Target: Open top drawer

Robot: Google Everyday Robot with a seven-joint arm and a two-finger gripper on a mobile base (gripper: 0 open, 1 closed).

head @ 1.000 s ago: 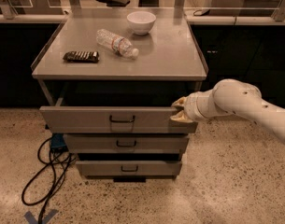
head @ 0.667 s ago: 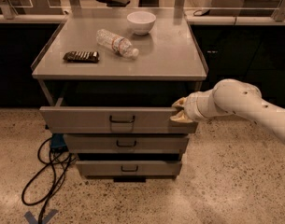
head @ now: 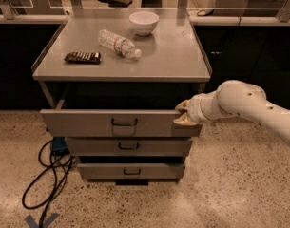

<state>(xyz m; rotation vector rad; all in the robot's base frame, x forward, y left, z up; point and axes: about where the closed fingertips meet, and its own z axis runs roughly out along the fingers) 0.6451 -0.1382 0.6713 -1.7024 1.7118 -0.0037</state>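
Observation:
The top drawer (head: 87,123) of the grey metal cabinet stands pulled out toward the camera, its tall front panel carrying a small black pull handle (head: 124,123) at the centre. Its inside is dark and mostly hidden under the cabinet top. My gripper (head: 182,114) sits at the right end of the drawer's front panel, touching its upper edge, with the white arm (head: 244,103) reaching in from the right. Two shorter drawers (head: 128,146) below are pulled out less.
On the cabinet top (head: 168,56) lie a clear plastic bottle (head: 119,44), a white bowl (head: 143,22) and a dark flat packet (head: 82,57). Black cables (head: 47,175) loop on the speckled floor at the left. A counter with a chair runs behind.

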